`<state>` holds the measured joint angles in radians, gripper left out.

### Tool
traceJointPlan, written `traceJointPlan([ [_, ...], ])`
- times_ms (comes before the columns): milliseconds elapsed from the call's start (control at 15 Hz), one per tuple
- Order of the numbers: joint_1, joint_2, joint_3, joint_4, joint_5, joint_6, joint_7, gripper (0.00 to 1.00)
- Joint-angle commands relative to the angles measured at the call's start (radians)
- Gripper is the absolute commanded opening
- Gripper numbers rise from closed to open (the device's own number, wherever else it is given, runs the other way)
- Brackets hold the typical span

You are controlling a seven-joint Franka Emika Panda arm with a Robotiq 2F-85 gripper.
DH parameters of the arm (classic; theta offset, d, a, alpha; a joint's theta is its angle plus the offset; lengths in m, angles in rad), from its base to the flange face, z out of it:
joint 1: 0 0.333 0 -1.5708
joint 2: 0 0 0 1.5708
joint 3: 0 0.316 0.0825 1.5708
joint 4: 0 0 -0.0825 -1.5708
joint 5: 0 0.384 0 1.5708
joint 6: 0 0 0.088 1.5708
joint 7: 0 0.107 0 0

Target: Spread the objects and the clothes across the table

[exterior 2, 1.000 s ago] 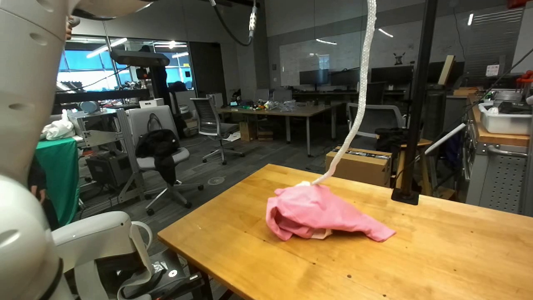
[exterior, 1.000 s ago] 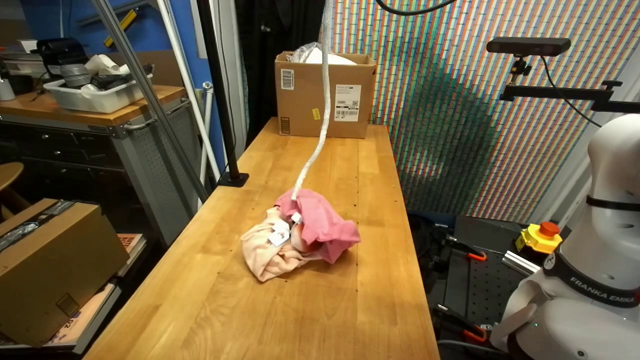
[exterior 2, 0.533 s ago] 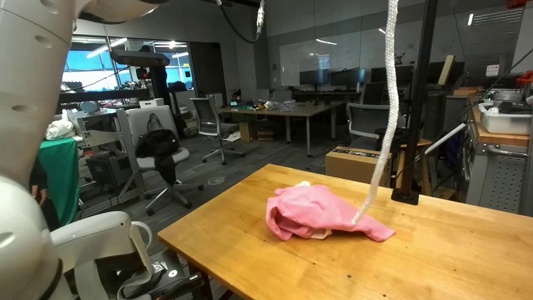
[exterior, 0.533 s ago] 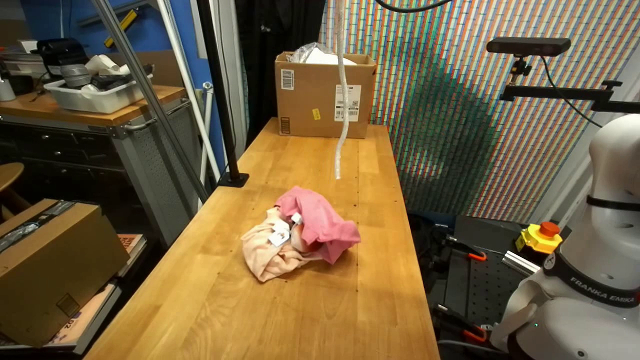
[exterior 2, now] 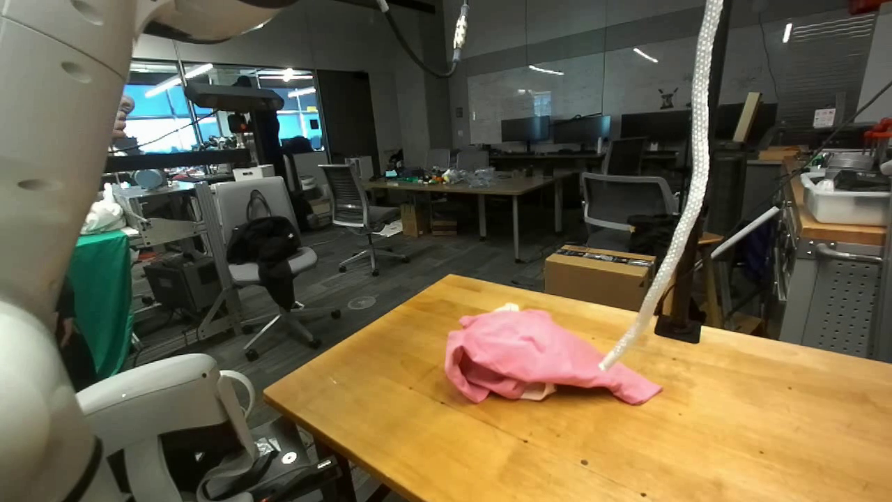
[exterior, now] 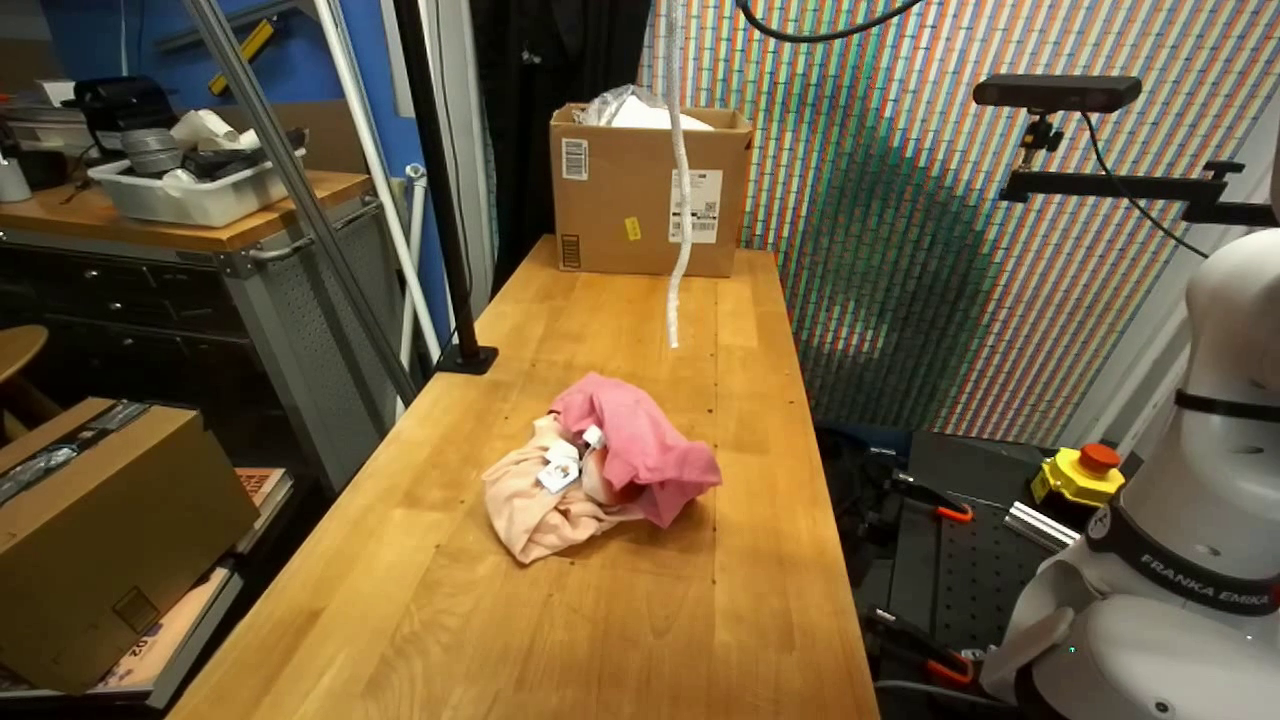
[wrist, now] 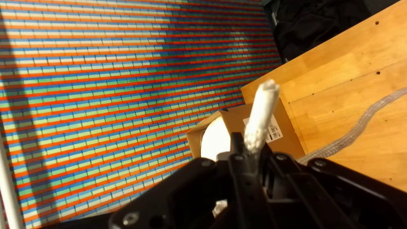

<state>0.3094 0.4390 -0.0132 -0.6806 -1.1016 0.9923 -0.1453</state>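
Observation:
A white braided rope hangs from above the table in both exterior views [exterior: 684, 180] [exterior 2: 697, 167]. Its lower end hangs over the table, clear of the clothes in an exterior view. My gripper [wrist: 251, 146] is shut on the rope in the wrist view, with a short rope end [wrist: 262, 106] sticking out past the fingers. The gripper is above the frame in both exterior views. A crumpled pink cloth [exterior: 640, 440] [exterior 2: 529, 348] lies on the wooden table [exterior: 600, 650] [exterior 2: 697, 446]. A peach cloth [exterior: 535, 510] with a white tag [exterior: 558, 470] lies bunched against it.
An open cardboard box [exterior: 620, 200] [wrist: 286, 140] stands at one end of the table. A black post [exterior: 440, 200] is fixed at the table's edge, its base [exterior 2: 677, 330] on the tabletop. A camera on a bracket [exterior: 1060, 92] stands beside the arm.
The arm has shifted, and the hanging rope has swung away from the top of the clothes toward the box end of the table. The clothes have barely moved, if at all.

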Motion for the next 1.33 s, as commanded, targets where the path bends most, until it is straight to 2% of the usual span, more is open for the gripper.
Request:
traceJointPlan([
  [0,-0.058,0.014,0.004,-0.037,0.017,0.12,-0.053,0.07],
  [267,-0.138,0.023,0.008,-0.125,0.067,0.235,-0.075,0.07],
  [1267,-0.429,-0.066,0.003,-0.608,0.161,0.578,-0.031,0.07],
])
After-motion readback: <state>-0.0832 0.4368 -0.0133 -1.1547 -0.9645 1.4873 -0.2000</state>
